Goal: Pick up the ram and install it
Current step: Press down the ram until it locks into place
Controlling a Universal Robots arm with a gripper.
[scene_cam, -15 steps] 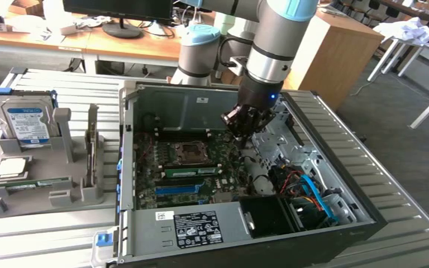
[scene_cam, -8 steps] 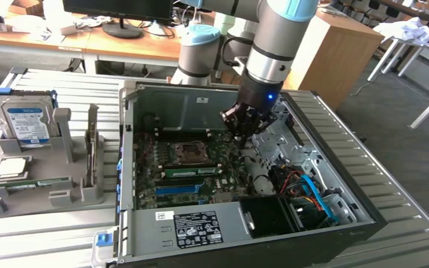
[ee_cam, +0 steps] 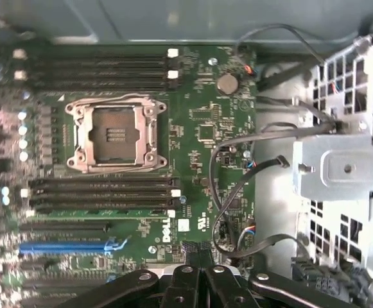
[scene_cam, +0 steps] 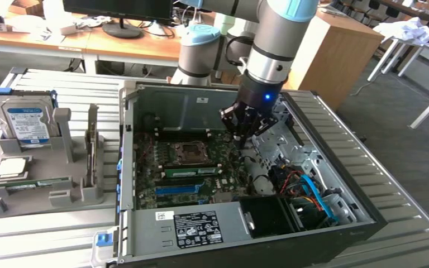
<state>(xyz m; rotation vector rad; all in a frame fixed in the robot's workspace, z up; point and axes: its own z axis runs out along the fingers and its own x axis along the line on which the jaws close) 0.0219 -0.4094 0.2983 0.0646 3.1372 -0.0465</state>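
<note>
White "DELL" logo printed on the green motherboard (ee_cam: pixel 205 128); other labels unreadable.

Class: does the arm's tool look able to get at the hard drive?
Probably yes: the tool sits inside the open case, but the hard drive stands upright outside, its top uncovered.

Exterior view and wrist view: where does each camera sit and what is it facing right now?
Exterior view: off the arm, raised, looking down into the open black computer case on the slatted metal table; the arm and its shut black claw show above the green motherboard.
Wrist view: on the wrist, facing straight down at the motherboard; the claw shows.
Shared: the motherboard's silver square processor socket and the claw.
</note>
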